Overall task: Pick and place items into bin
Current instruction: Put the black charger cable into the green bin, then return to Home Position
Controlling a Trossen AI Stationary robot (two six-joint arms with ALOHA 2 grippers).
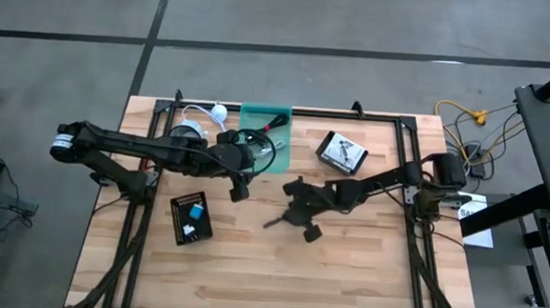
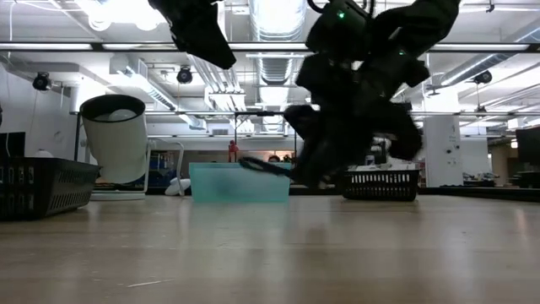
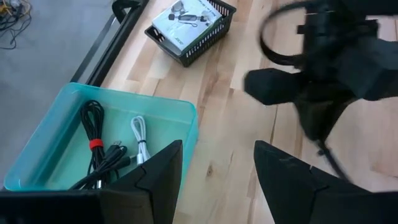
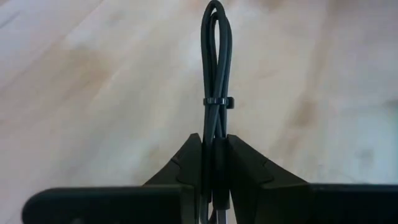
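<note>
**A:** What's in your right tool [image 4: 214, 163] at this moment?

**B:** A bundled black cable [image 4: 216, 74]. My fingers are closed hard on it, one pad to each side, and the folded loop runs straight out ahead of the tips, cinched partway along by a thin tie. So its long axis lies in line with my reach, not across it. Under it I see only bare bench [image 4: 93, 93], so I judge the cable is lifted, not lying.

**A:** And where does it have to go?

**B:** Into the teal bin [image 1: 263, 124]. From the bin, my right tool [image 1: 302, 212] sits out over the middle of the bench, on the operator's side of the bin and off toward my right. The bin is therefore ahead of me and to my left, with open wood between us.

**A:** Is the other arm any closer?

**B:** Much closer. My left tool [image 1: 239, 176] hovers right at the bin's near edge, fingers spread apart and empty. Past them I look down into the bin [image 3: 62, 118], where a black cable with a red band [image 3: 93, 146] and a white cable [image 3: 140, 134] already lie.

**A:** So what does the coming move turn on?

**B:** As I judge it, carrying the loop leftward and away from me until it hangs over the bin's opening, without brushing the left arm waiting there. Beyond the bin, toward my right, a black wire basket [image 1: 341, 153] holds a printed white pack, well clear of that path.
</note>
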